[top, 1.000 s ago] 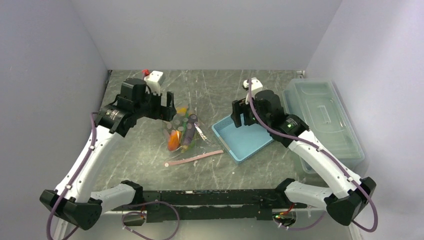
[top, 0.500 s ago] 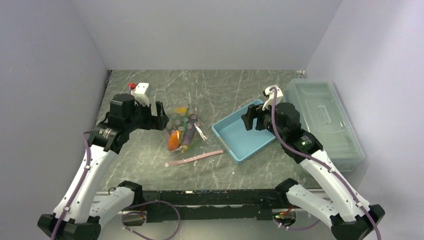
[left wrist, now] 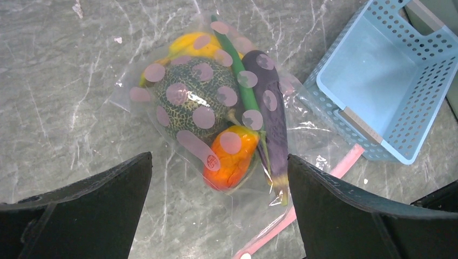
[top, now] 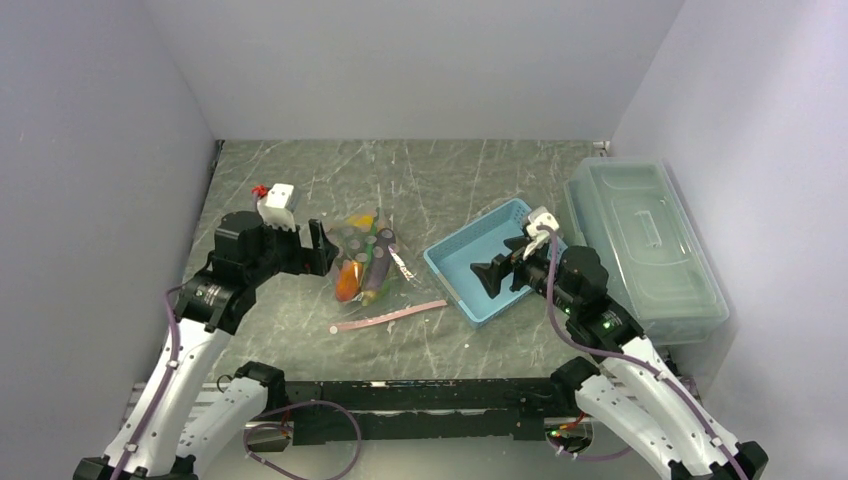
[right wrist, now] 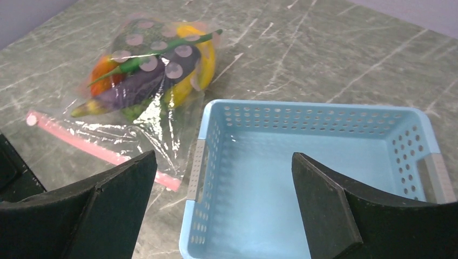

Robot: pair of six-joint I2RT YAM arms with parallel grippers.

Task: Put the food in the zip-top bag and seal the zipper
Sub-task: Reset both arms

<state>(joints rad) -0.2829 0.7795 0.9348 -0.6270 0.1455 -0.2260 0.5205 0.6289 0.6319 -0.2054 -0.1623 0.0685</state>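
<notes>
Top external: the filled zip-top bag [top: 366,262] lies just beside the left tool [top: 320,248], farther from the right tool [top: 488,277]; both gape empty, pulled back nearer than before.

One each: bag [left wrist: 310,132], basket [left wrist: 426,102], lidded box [top: 640,240], melon [left wrist: 189,102], bell pepper, eggplant [left wrist: 273,118], green pod [left wrist: 240,75], banana bunch [left wrist: 189,43].

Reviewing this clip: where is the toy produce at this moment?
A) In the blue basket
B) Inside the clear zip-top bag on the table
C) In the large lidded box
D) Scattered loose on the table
B: the melon, bell pepper and eggplant show through the zip-top bag lying on the table beside the blue basket, which holds nothing.
</notes>
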